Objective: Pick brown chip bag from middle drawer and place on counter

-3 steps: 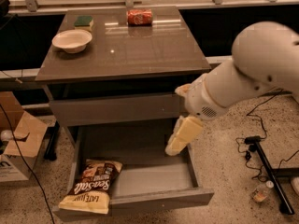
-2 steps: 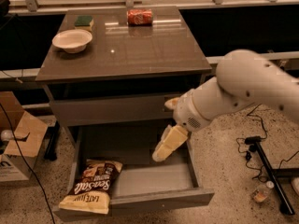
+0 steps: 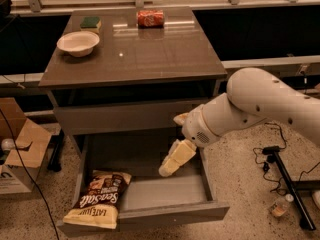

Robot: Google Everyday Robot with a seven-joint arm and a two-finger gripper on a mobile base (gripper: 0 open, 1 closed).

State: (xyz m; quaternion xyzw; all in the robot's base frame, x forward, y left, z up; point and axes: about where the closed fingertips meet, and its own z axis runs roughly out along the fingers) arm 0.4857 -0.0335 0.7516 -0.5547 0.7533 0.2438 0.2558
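The brown chip bag lies at the front left of the open middle drawer, its pale lower end hanging over the drawer's front edge. My gripper hangs over the drawer's middle right, pointing down and left, to the right of the bag and apart from it. The counter tops the grey cabinet above.
On the counter stand a white bowl, a green sponge and a red can on its side. A closed drawer front sits above the open one. Cardboard boxes stand at left; cables and a black stand lie on the floor at right.
My arm has swung left and lower, bringing the gripper further over the open drawer toward the bag. The bag has not moved.
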